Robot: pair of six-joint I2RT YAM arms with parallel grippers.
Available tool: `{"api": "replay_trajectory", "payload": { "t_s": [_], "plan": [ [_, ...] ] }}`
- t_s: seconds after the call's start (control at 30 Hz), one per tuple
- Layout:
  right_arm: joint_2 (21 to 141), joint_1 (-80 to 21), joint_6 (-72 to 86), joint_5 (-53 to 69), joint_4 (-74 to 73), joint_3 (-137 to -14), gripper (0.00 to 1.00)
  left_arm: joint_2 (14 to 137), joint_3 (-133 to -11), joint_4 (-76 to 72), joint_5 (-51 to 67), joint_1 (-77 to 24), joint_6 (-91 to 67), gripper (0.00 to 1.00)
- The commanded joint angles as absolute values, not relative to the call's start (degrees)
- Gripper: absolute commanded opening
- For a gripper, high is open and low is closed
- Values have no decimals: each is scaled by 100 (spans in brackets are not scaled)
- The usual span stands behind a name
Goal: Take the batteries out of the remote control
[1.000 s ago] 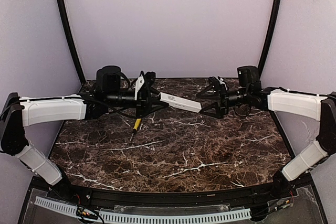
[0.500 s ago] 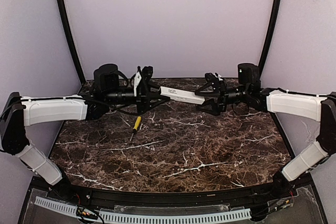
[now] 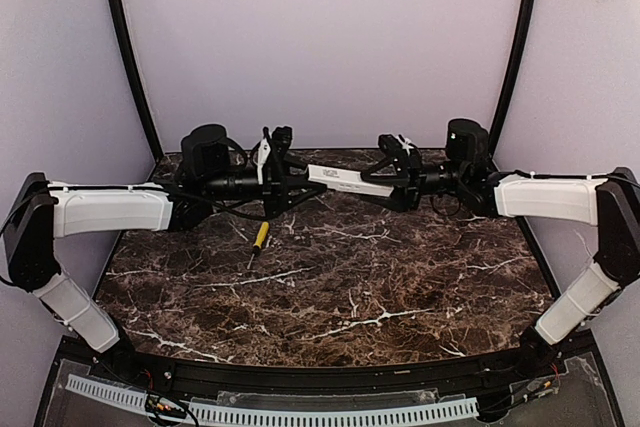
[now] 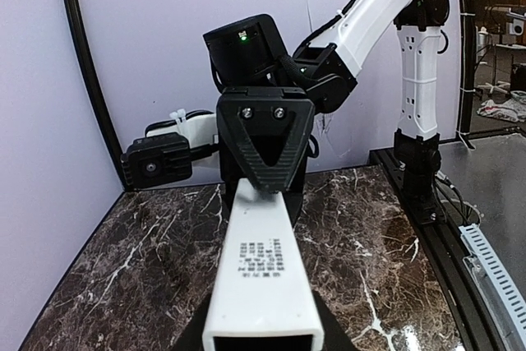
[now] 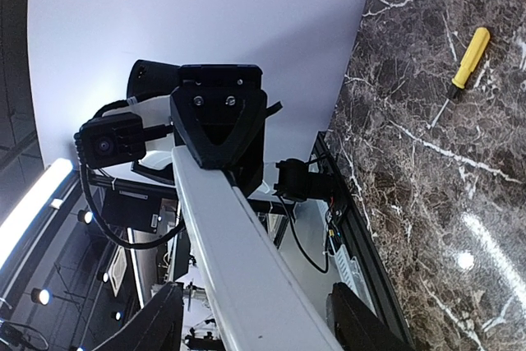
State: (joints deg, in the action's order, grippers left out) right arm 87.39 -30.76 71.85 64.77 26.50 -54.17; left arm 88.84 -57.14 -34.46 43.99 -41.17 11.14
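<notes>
The remote control [image 3: 348, 181] hangs in the air at the upper middle of the overhead view, its left end clamped in the left gripper [image 3: 298, 180], while the right gripper [image 3: 395, 179] straddles the other end, one of its fingers [image 5: 156, 322] clear of it (not gripping, I'd say). No batteries show anywhere, so unloading looks undone; the bay is hidden

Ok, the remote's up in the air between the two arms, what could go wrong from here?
1. The remote control hangs above the table, gripped only at one end by the left jaws; a slip there would likely drop it.
2. The right jaws straddle its other end with a gap showing in the right wrist view; closing off-centre could twist it out of the left grip.
</notes>
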Motion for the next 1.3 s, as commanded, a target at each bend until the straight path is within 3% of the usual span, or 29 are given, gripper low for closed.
{"api": "replay_trajectory", "payload": {
  "t_s": [0.0, 0.37, 0.5, 0.9, 1.27],
  "plan": [
    [8821, -3129, 7646, 6618, 3768, -5391, 49, 8891, -5638, -3772, 4486, -4148, 1006, 0],
    [8884, -3129, 8009, 6737, 4520, -5218, 15, 8870, -5642, -3772, 4453, -4141, 1027, 0],
    [8884, -3127, 8082, 6829, 4671, -5162, 10, 8860, -5636, -3788, 4424, -4142, 1020, 0],
    [8720, -3035, 8062, 7076, 4654, -5053, 28, 8867, -5730, -3841, 4454, -4140, 929, 0],
    [8690, -3000, 7616, 7074, 3941, -5276, 61, 8953, -5744, -3887, 4584, -4140, 810, 0]
  ]
}}
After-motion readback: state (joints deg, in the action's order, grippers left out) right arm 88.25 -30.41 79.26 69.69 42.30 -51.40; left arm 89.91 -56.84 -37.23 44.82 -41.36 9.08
